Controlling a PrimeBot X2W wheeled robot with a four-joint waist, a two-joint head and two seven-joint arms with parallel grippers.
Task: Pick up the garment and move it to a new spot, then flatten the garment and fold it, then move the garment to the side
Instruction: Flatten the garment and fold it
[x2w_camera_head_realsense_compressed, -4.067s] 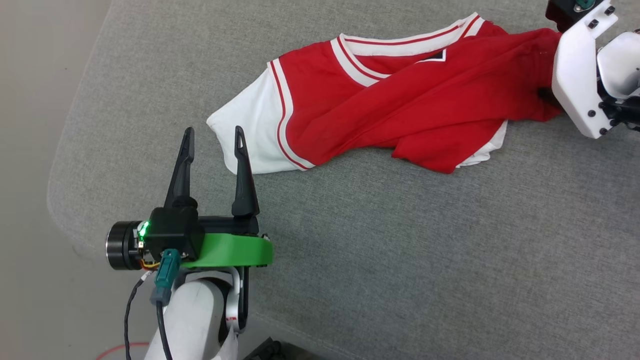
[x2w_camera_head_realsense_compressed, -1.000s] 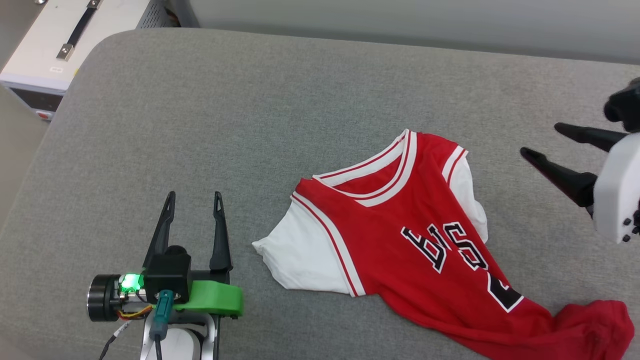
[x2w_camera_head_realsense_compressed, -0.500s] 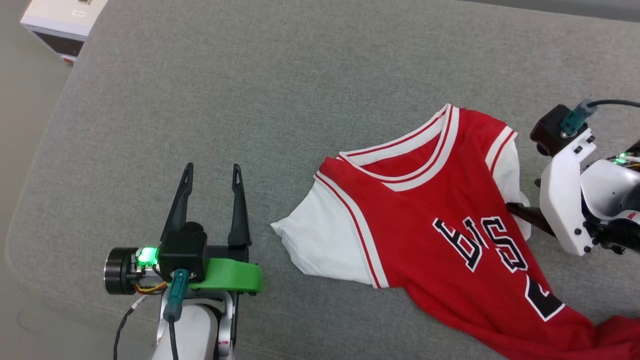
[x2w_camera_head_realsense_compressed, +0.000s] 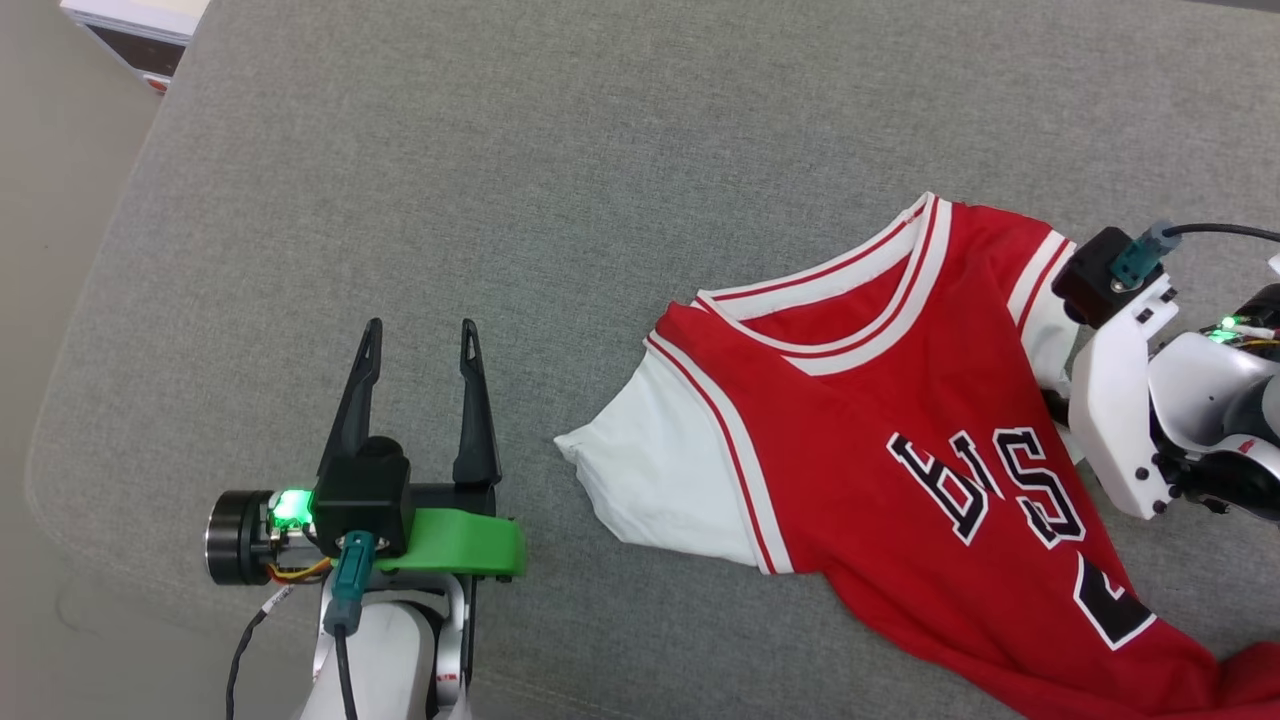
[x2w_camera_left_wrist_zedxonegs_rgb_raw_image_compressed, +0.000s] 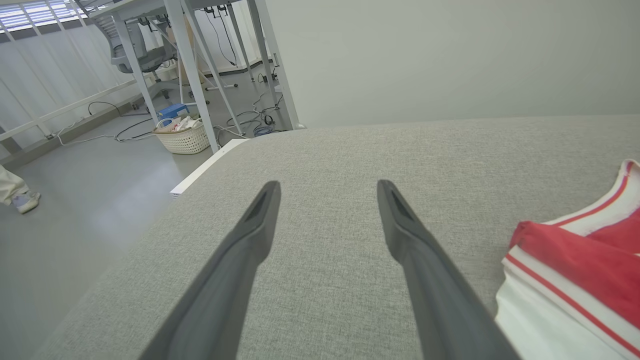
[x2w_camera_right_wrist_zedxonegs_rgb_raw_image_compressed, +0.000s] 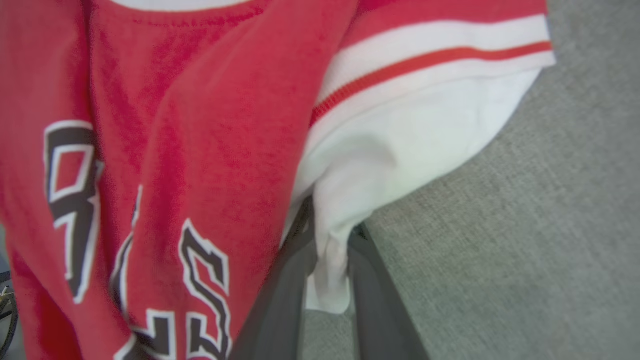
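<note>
The garment (x2w_camera_head_realsense_compressed: 900, 400), a red shirt with white sleeves and black lettering, lies rumpled on the right half of the grey cushion (x2w_camera_head_realsense_compressed: 500, 150). My right gripper (x2w_camera_head_realsense_compressed: 1052, 402) reaches in from the right to its far white sleeve. In the right wrist view the right gripper (x2w_camera_right_wrist_zedxonegs_rgb_raw_image_compressed: 332, 225) has both dark fingers pinched on a fold of that sleeve, beside the red front of the garment (x2w_camera_right_wrist_zedxonegs_rgb_raw_image_compressed: 200, 125). My left gripper (x2w_camera_head_realsense_compressed: 420, 330) hovers open and empty to the left of the near sleeve. In the left wrist view the left gripper (x2w_camera_left_wrist_zedxonegs_rgb_raw_image_compressed: 327, 184) points over bare cushion, with the garment (x2w_camera_left_wrist_zedxonegs_rgb_raw_image_compressed: 575, 260) at the right edge.
The cushion's rounded left edge drops to the floor, where a white box (x2w_camera_head_realsense_compressed: 130, 30) stands at the top left corner. The left wrist view shows a wicker basket (x2w_camera_left_wrist_zedxonegs_rgb_raw_image_compressed: 182, 137), metal table legs and a person's foot (x2w_camera_left_wrist_zedxonegs_rgb_raw_image_compressed: 22, 200) beyond the cushion.
My right gripper moved across from open, off the garment's right, onto the white sleeve and closed on it. The head camera shifted. The left gripper held still.
</note>
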